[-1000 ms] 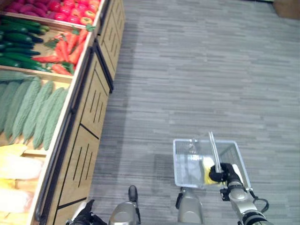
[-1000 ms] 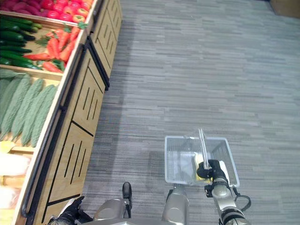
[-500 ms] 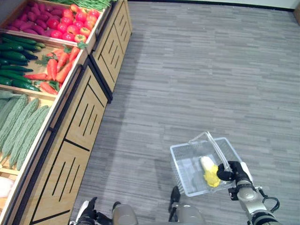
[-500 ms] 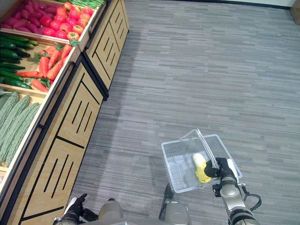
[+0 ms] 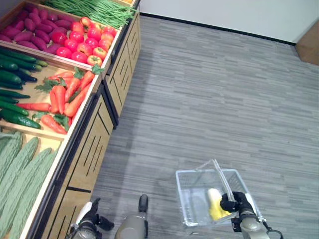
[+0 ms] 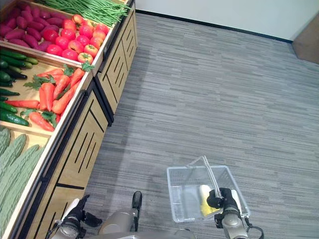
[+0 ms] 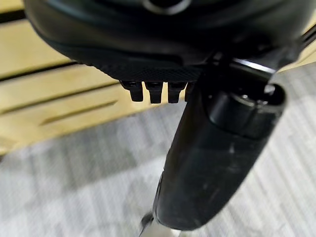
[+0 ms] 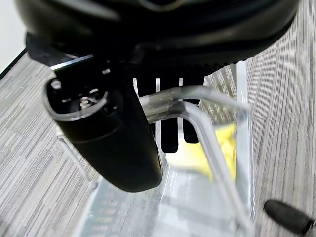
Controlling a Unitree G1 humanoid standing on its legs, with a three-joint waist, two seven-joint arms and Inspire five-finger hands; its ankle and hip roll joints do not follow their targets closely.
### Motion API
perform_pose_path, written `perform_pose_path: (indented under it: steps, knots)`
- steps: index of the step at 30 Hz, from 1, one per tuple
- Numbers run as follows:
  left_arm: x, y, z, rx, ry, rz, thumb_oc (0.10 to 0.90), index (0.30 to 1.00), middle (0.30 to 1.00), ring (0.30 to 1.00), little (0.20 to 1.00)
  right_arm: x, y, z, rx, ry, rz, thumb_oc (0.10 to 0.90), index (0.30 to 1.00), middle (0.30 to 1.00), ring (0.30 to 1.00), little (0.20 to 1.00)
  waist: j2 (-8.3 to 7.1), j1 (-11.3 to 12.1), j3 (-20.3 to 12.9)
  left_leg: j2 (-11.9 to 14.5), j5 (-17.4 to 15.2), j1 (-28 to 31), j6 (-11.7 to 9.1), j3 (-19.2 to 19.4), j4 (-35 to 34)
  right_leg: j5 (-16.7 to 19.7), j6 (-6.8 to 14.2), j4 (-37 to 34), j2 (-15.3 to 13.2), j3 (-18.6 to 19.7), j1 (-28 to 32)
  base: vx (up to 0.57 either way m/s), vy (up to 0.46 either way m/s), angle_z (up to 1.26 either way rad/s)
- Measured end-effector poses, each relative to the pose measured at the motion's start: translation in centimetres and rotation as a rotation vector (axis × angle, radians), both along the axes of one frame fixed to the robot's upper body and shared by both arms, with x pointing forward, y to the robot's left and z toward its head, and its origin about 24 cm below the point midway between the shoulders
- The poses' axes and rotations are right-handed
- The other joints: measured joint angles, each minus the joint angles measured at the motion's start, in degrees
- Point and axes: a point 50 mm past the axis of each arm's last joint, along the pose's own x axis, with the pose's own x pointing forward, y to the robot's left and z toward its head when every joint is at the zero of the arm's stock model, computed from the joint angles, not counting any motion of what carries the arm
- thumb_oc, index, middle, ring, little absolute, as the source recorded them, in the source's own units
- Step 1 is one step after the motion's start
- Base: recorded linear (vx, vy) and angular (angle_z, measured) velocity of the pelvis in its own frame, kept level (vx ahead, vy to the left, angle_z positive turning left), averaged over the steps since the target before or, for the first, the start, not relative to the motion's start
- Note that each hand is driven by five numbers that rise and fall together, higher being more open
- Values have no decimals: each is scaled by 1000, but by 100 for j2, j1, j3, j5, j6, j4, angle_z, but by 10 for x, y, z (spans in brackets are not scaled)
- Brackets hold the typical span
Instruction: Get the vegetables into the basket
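A clear plastic basket [image 5: 192, 201] hangs over the grey floor at the lower right. My right hand [image 5: 233, 203] is shut on its handle [image 8: 207, 143]: in the right wrist view the fingers [image 8: 170, 133] curl round the bar. A yellow vegetable [image 5: 214, 203] lies inside the basket. On the wooden stand at the left lie carrots [image 5: 67, 94], red tomatoes [image 5: 82, 42], cucumbers [image 5: 12, 87], pale green bitter gourds [image 5: 20, 172] and green beans [image 5: 97, 10]. My left hand [image 5: 88, 225] hangs low beside the stand's front, fingers relaxed and holding nothing.
The stand's wooden front panels [image 5: 94, 144] run along the left side. Purple-red sweet potatoes [image 5: 32, 22] share a bin with the tomatoes. A white wall [image 5: 224, 15] closes off the back, with a brown wooden piece [image 5: 310, 47] at the far right.
The camera has moved: the stand has slid down and left, and the green beans and wall have come into view. The basket stays hanging from my right hand.
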Motion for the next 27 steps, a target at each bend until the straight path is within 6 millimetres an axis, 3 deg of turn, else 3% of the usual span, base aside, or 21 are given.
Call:
perform_pose_path:
  steps: [3,6,8,10,11,13,16,18,19,20,21,22,25,27]
  knots:
    - [2,3,1,13,4,3,900,1000,1000,1000,1000,7,7,0,10,-1,34,400,300,300,300,300,61,-96,68,-11,-71,237,219,-88,-46,337,119,1773,-59,305,-867,155,217,5]
    - [6,1,2,8,0,-3,900,1000,1000,1000,1000,8,8,0,11,2,42,400,300,300,300,300,125,-95,218,-59,-287,566,418,-199,-64,-98,92,2407,155,224,-1306,194,68,14]
    - [2,-3,-1,-12,-1,20,900,1000,1000,1000,1000,15,9,3,11,-19,49,400,300,300,300,300,228,-150,354,-120,-280,749,350,-235,-66,-337,15,1701,306,-163,-1460,243,-80,27]
    - [5,-7,-1,-30,-20,35,900,1000,1000,1000,1000,17,9,3,12,-24,50,400,300,300,300,300,242,-200,383,-255,-422,851,211,-414,-73,-323,18,1007,325,-237,-1718,407,-208,37]
    - [6,-8,-1,-37,-28,56,900,1000,1000,1000,1000,17,9,4,12,-25,50,400,300,300,300,300,248,-225,387,-281,-543,850,29,-467,-36,-278,-16,213,363,-219,-1675,210,-121,27]
    - [5,-11,-3,-44,-21,59,900,1000,1000,1000,1000,21,10,6,12,-46,54,400,300,300,300,300,282,-399,414,-337,-495,913,130,-692,-37,118,-33,-1354,370,-145,-1464,292,-166,64]
    - [-4,-14,-7,-50,1,69,900,1000,1000,1000,1000,23,10,6,11,-46,54,400,300,300,300,300,202,-430,426,-368,-858,1232,-213,-1016,51,741,-19,-1565,308,80,-1430,352,-241,53]
    - [-12,-16,-10,-55,17,74,900,1000,1000,1000,1000,17,10,3,16,-26,52,400,300,300,300,300,162,-393,401,-293,-1006,1432,-178,-1149,87,836,-117,-1609,391,-47,-1217,238,-238,51]
    - [-20,-14,-11,-50,36,86,900,1000,1000,1000,1000,13,12,0,19,-6,58,400,300,300,300,300,59,-362,324,-258,-1092,1522,-256,-1274,78,871,-162,-1551,480,-139,-1083,233,-258,46]
    - [-25,-18,-14,-58,52,94,900,1000,1000,1000,1000,10,7,0,8,3,57,400,300,300,300,300,129,-290,276,-118,-1186,1509,-346,-1324,110,903,-414,-1583,636,-213,-1032,264,-344,37]
    - [-34,-22,-18,-73,73,103,900,1000,1000,1000,1000,20,2,6,-8,-15,60,400,300,300,300,300,288,-281,264,117,-1212,1467,-439,-1331,156,824,-553,-1590,850,-315,-1003,187,-264,25]
    - [-39,-27,-20,-88,84,121,900,1000,1000,1000,1000,24,-1,9,-20,-25,64,400,300,300,300,300,352,-255,233,331,-1142,1387,-586,-1342,313,711,-718,-1628,1048,-487,-920,210,-317,27]
    - [-42,-32,-23,-103,93,127,900,1000,1000,1000,1000,27,-12,14,-50,-33,63,400,300,300,300,300,335,-254,247,414,-1101,1104,-808,-1301,964,559,-880,-1675,1117,-590,-732,101,-156,28]
    - [-39,-32,-22,-101,78,140,900,1000,1000,1000,1000,37,-20,23,-82,-67,68,400,300,300,300,300,365,-249,230,662,-1078,1063,-889,-1365,1215,355,-1042,-1666,1399,-699,-624,131,-276,11]
